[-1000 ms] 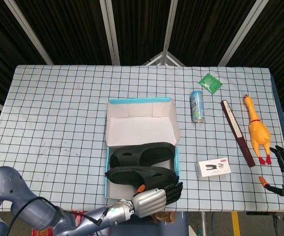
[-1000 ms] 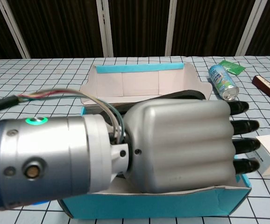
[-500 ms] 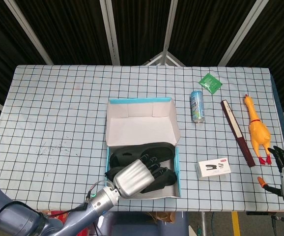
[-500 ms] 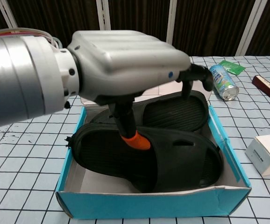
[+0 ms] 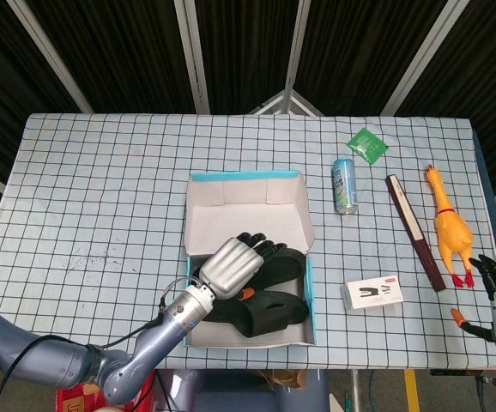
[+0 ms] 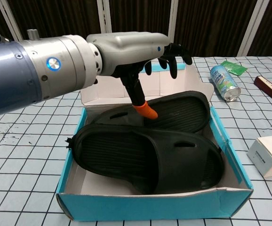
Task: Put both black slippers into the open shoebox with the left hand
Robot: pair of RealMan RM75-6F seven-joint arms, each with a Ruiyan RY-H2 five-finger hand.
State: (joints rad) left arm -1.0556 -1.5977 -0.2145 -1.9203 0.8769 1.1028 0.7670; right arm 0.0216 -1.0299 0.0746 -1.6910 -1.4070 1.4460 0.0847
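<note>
Both black rubber slippers [image 6: 150, 150] sit in the open blue cardboard shoebox [image 6: 150, 207] right under the empty, spread-fingered left hand [image 6: 131, 49].

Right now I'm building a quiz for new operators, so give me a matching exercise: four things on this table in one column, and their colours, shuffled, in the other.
Things:
1. slippers
2. rubber chicken
3. shoebox outer wall
4. packet near the far edge

Colours:
A. green
B. black
C. blue
D. yellow

Pairs: 1-B, 2-D, 3-C, 4-A
</note>
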